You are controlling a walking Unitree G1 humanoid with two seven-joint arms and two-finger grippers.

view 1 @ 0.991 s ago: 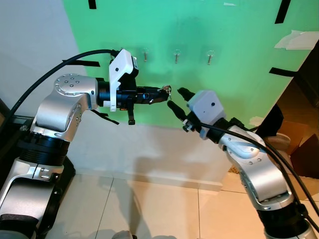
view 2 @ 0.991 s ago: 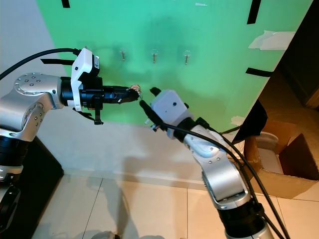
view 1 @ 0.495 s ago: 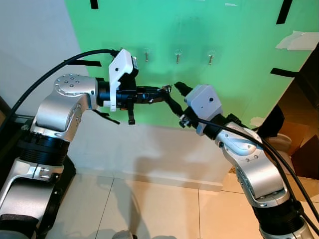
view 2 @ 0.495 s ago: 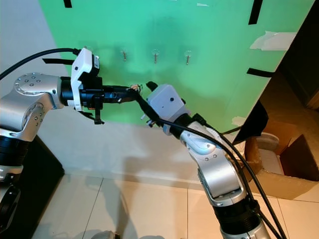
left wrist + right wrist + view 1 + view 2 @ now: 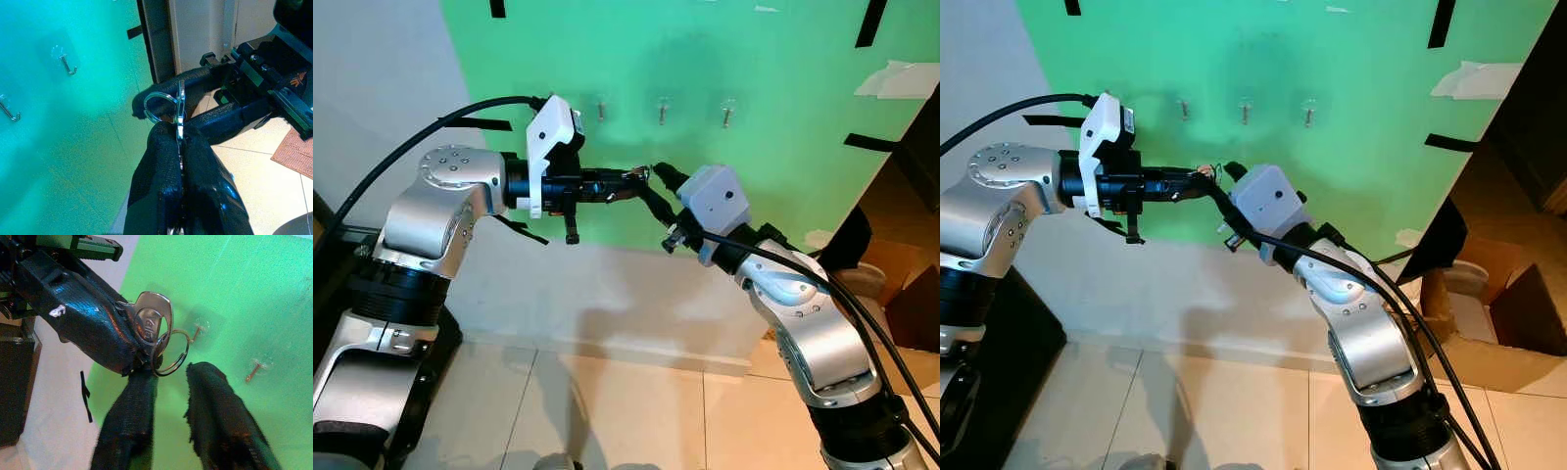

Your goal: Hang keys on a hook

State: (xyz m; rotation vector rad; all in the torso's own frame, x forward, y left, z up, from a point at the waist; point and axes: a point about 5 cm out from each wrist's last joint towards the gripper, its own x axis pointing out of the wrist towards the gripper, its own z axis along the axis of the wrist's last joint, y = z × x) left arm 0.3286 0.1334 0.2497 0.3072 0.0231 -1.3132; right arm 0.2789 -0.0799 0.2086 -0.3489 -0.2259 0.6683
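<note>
The left gripper (image 5: 178, 142) reaches out level in front of the green wall (image 5: 764, 108), its jaws pressed together on the key (image 5: 149, 323), so the keys hang in mid-air below the row of hooks and well apart from them. The key ring (image 5: 168, 352) sticks out past the fingertips. The right gripper (image 5: 168, 377) comes in from the other side, jaws spread, with the ring sitting between its two fingers; whether either finger touches it I cannot tell. This looks like a hand-over, with the hanging itself not yet begun. The next move calls for the right jaws to close on the ring before the left lets go, then a lift toward a hook (image 5: 662, 110) above.
</note>
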